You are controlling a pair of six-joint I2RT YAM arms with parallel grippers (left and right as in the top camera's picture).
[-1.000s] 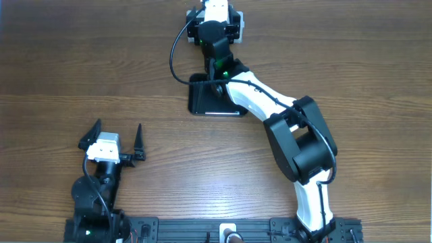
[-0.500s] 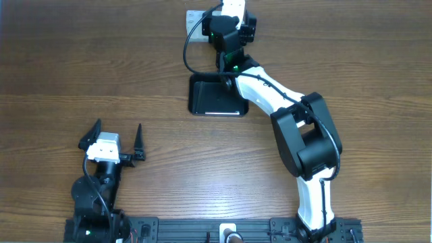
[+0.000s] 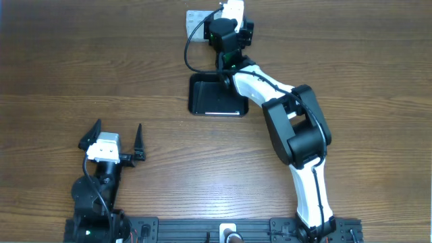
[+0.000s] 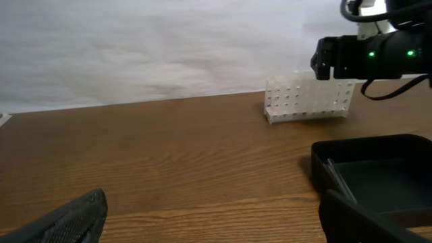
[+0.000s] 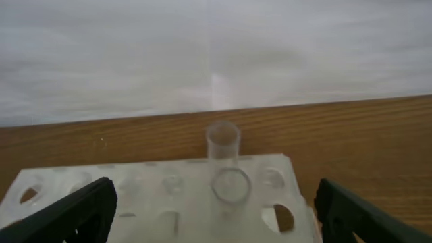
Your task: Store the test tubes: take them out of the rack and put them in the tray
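**Test tube (image 5: 223,143) standing in rack, right gripper spread above it**

Right gripper (image 5: 213,202) is hovering over the rack (image 5: 135,196) with its jaws spread wide, one finger showing at either side of the rack's top plate. It is holding nothing. The test tube is standing upright in a hole of the far row, roughly in line with the middle of the gap between the fingers, and nothing is touching it. In a nearer hole a clear ring is showing; cannot tell whether it is a second tube's rim or the hole's own edge.

From above, the white rack is sitting at the far edge of the table (image 3: 351,67), with the right arm reaching across the black tray (image 3: 202,101) to get there. The tray is lying just on the near side of the rack, apart from it. In the left wrist view, thin clear shapes are lying along the tray's floor; too faint to say what they are.

Left gripper (image 3: 119,125) is sitting low near its own base, well apart from rack and tray. Its fingers are splayed fully and gripping nothing.
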